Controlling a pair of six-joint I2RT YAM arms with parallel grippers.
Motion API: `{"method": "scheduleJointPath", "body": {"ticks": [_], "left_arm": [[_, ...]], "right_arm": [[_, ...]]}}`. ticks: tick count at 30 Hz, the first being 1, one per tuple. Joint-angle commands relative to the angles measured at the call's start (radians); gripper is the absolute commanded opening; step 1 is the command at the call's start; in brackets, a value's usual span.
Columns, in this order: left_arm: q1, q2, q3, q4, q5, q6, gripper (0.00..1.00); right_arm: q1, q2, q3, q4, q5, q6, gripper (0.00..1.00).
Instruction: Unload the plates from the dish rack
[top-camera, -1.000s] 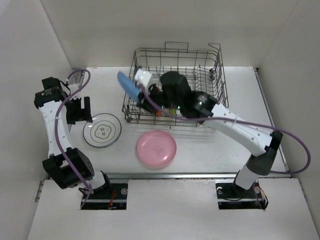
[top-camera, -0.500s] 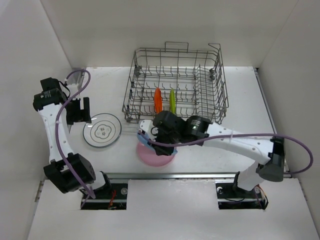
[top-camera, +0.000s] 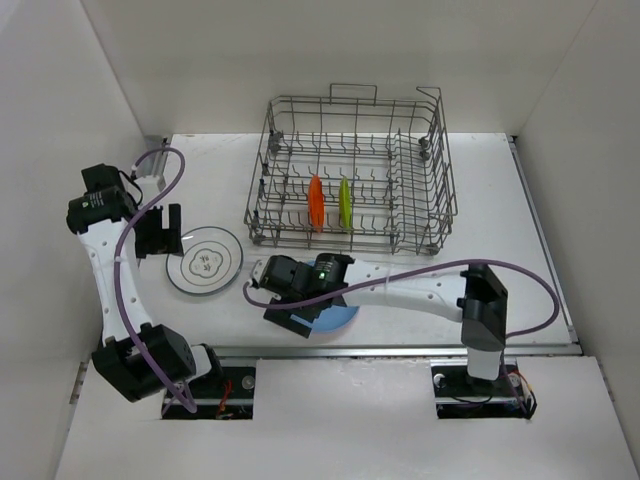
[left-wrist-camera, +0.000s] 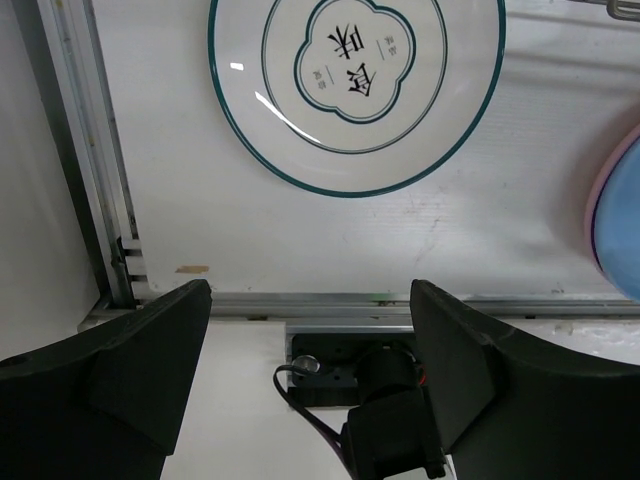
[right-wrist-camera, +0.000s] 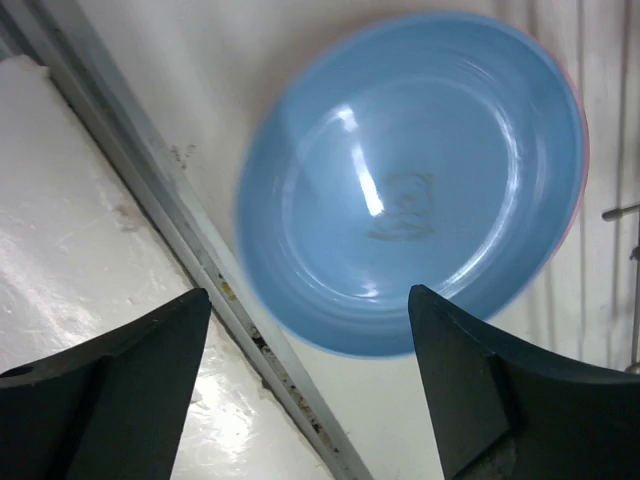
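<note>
The light blue plate (right-wrist-camera: 410, 190) lay flat, face up, near the front of the table (top-camera: 500, 200), under the released right pincer (right-wrist-camera: 308, 292). The left pincer (left-wrist-camera: 310, 285) gaped too. The orange plate (top-camera: 315, 202) and yellow-green plate (top-camera: 345, 203) stood edgewise in the dish rack (top-camera: 262, 190).

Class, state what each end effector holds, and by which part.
Nothing. Both are open: left end effector near the white plate, right end effector near the blue plate.

A plain white table (top-camera: 495, 205) is boxed in by white walls (top-camera: 60, 100) on three sides, a metal rail (top-camera: 400, 351) is run along its near edge, and a tiny brownish mark (left-wrist-camera: 190, 268) is seen just beside that rail
</note>
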Motion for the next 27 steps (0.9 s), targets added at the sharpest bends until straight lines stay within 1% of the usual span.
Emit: {"method": "scheduleJointPath", "body": {"ticks": [1, 2, 4, 6, 8, 9, 10, 11, 14, 15, 16, 17, 18, 19, 21, 23, 24, 27], "left_arm": [[-0.003, -0.026, -0.018, -0.021, -0.005, 0.027, 0.79], [-0.003, -0.026, -0.018, -0.021, -0.005, 0.027, 0.79], [-0.003, -0.026, -0.018, -0.021, -0.005, 0.027, 0.79], [-0.003, -0.026, -0.018, -0.021, -0.005, 0.038, 0.79], [-0.003, -0.017, -0.018, -0.021, -0.005, 0.038, 0.79], [-0.003, -0.017, -0.018, -0.021, -0.005, 0.038, 0.79], [-0.003, -0.008, -0.018, -0.021, -0.005, 0.038, 0.79], [-0.003, -0.008, -0.018, -0.021, -0.005, 0.038, 0.79], [-0.003, -0.008, -0.018, -0.021, 0.004, 0.038, 0.79], [-0.003, -0.008, -0.018, -0.021, 0.004, 0.038, 0.79], [-0.003, -0.008, -0.018, -0.021, 0.004, 0.038, 0.79], [-0.003, -0.008, -0.018, -0.021, 0.004, 0.038, 0.79], [-0.003, -0.008, -0.018, -0.021, 0.004, 0.038, 0.79], [-0.003, -0.008, -0.027, -0.021, 0.004, 0.038, 0.79], [-0.003, -0.017, -0.037, -0.021, 0.004, 0.038, 0.79], [-0.003, -0.040, -0.051, -0.021, 0.004, 0.038, 0.79], [-0.003, -0.040, -0.068, -0.021, 0.004, 0.038, 0.79], [-0.003, -0.049, -0.097, -0.021, 0.004, 0.038, 0.79]], "right_arm": [[0.029, 0.018, 0.075, -0.037, -0.028, -0.005, 0.92], [0.029, 0.003, 0.090, -0.037, -0.037, -0.005, 1.00], [0.029, -0.030, 0.116, -0.037, -0.048, -0.016, 1.00], [0.020, -0.098, 0.141, -0.009, -0.048, -0.016, 1.00], [-0.017, -0.177, 0.164, 0.059, -0.058, -0.005, 1.00], [-0.035, -0.204, 0.164, 0.096, -0.058, 0.033, 1.00], [-0.061, -0.230, 0.164, 0.137, -0.070, 0.053, 1.00], [-0.127, -0.250, 0.164, 0.212, -0.083, 0.076, 1.00], [-0.253, -0.265, 0.177, 0.270, -0.084, 0.180, 1.00], [-0.334, -0.235, 0.203, 0.270, -0.058, 0.202, 1.00], [-0.373, -0.213, 0.219, 0.270, -0.058, 0.236, 1.00], [-0.413, -0.190, 0.233, 0.270, -0.058, 0.250, 0.97], [-0.481, -0.164, 0.259, 0.270, -0.077, 0.262, 0.95], [-0.512, -0.111, 0.273, 0.270, -0.099, 0.262, 0.94], [-0.574, -0.062, 0.282, 0.270, -0.111, 0.274, 0.89], [-0.600, 0.001, 0.294, 0.270, -0.098, 0.274, 0.87], [-0.614, 0.020, 0.294, 0.270, -0.097, 0.274, 0.83], [-0.648, 0.077, 0.294, 0.270, -0.172, 0.274, 0.74]]}}
